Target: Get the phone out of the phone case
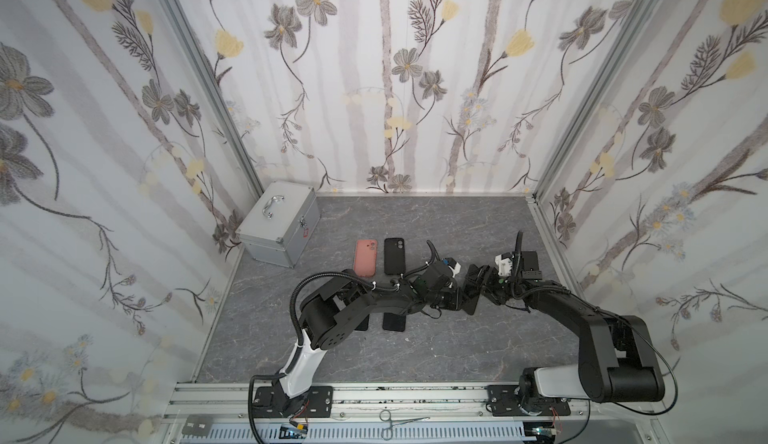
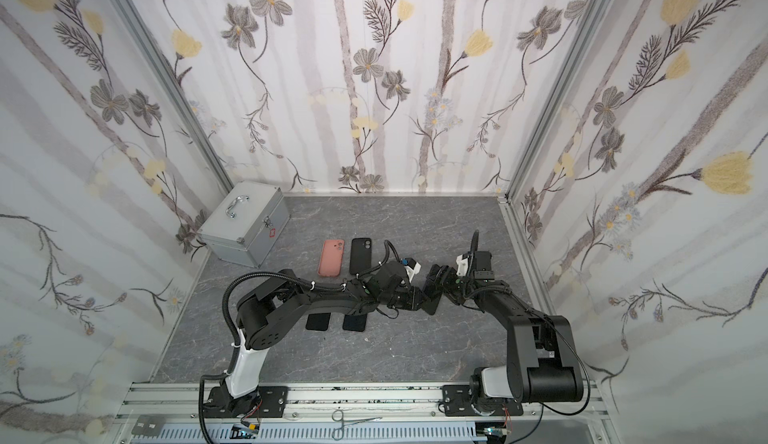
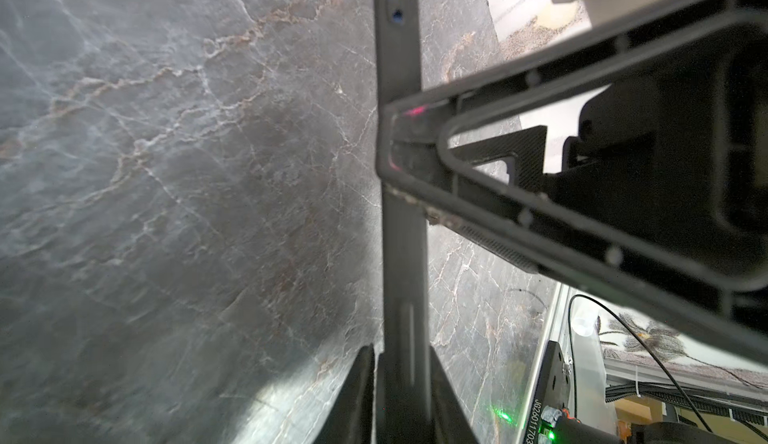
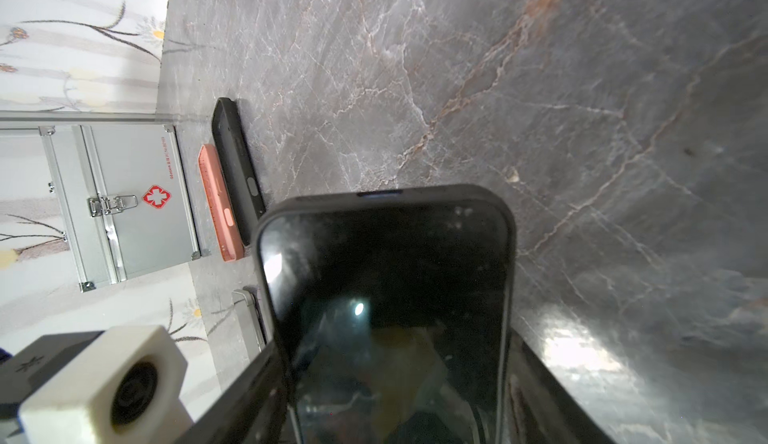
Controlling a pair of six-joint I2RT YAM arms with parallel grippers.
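Note:
A black phone (image 4: 386, 296), screen facing the right wrist camera, sits in a dark phone case (image 4: 386, 191). It is held up off the table between both arms, in both top views (image 1: 473, 294) (image 2: 433, 298). My right gripper (image 4: 395, 400) (image 1: 485, 284) is shut across the case's width, a finger on each long side. My left gripper (image 3: 400, 350) (image 1: 457, 298) is shut on the cased phone's other end. In the left wrist view the phone case (image 3: 401, 254) shows edge-on between the two fingers.
An empty pink case (image 1: 365, 263) and an empty black case (image 1: 394, 255) lie behind the arms, beside a silver metal box (image 1: 278, 223). Two bare phones (image 1: 394, 322) (image 1: 362, 323) lie in front, one partly under the left arm. Forceps (image 1: 399, 423) rest on the front rail.

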